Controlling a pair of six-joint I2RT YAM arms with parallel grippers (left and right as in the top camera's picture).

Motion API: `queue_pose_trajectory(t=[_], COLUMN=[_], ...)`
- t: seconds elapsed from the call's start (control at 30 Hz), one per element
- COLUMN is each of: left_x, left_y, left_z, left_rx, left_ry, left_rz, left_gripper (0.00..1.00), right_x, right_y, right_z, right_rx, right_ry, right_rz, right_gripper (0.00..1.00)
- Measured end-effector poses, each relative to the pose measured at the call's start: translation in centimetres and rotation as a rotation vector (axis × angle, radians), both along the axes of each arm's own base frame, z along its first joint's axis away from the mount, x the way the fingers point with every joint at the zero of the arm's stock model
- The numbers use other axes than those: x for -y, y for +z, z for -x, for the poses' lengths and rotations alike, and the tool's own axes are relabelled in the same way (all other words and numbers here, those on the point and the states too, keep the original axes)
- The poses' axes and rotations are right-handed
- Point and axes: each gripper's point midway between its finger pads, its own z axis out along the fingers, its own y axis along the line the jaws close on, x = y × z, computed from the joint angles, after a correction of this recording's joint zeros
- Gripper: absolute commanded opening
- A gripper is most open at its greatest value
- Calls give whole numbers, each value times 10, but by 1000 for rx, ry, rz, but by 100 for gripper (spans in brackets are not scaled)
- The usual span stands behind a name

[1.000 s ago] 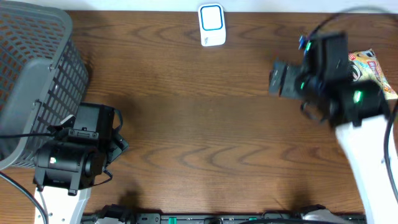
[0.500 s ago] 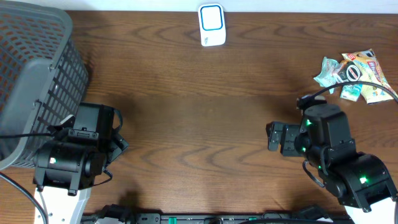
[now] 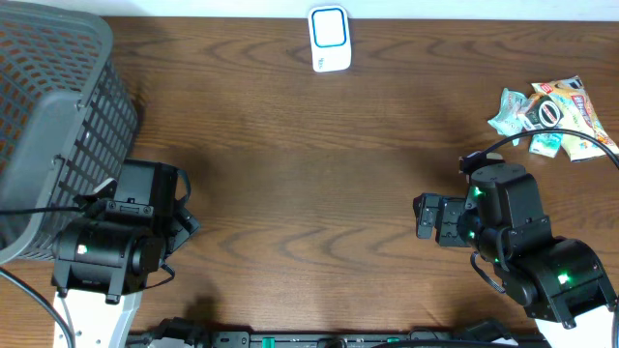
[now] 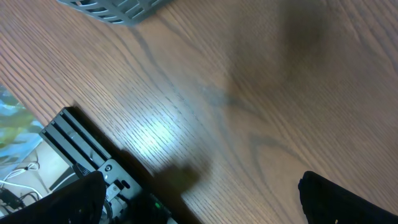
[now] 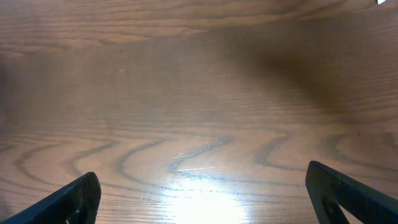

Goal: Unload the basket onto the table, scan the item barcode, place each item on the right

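Observation:
Several snack packets (image 3: 551, 114) lie in a small pile at the table's far right. A white scanner with a blue square (image 3: 329, 39) stands at the back edge, in the middle. My right gripper (image 3: 424, 216) hovers open over bare wood, well in front of the packets and pointing left. In the right wrist view its fingertips (image 5: 68, 200) stand wide apart with only tabletop between them. My left gripper (image 3: 184, 208) sits open at the front left beside the basket. The left wrist view shows wood and a bit of the table's black front rail between its fingertips (image 4: 348, 199).
A grey mesh basket (image 3: 53, 116) fills the back left corner; its corner (image 4: 112, 9) shows in the left wrist view. The table's front edge with a black rail (image 4: 93, 158) lies close under the left gripper.
The right arm has drawn back from over the snack packets toward the table's front, holding nothing; over the last half second it barely shifted. The left arm has stayed still.

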Motion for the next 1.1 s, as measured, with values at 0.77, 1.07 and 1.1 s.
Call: queue_pose_trajectory(t=[0.77, 1.07, 1.1], left_x=[0, 0, 0], left_y=[0, 0, 0], left_z=[0, 0, 0], left_rx=[1, 0, 0], left_ry=[0, 0, 0], left_rz=[0, 0, 0], left_gripper=[98, 98, 98], right_x=[9, 13, 15], right_y=[4, -8, -11], right_z=[-3, -7, -7], right_rx=[82, 359, 396], right_ry=[-17, 52, 56], right_rz=[2, -37, -42], right_gripper=[99, 99, 99])
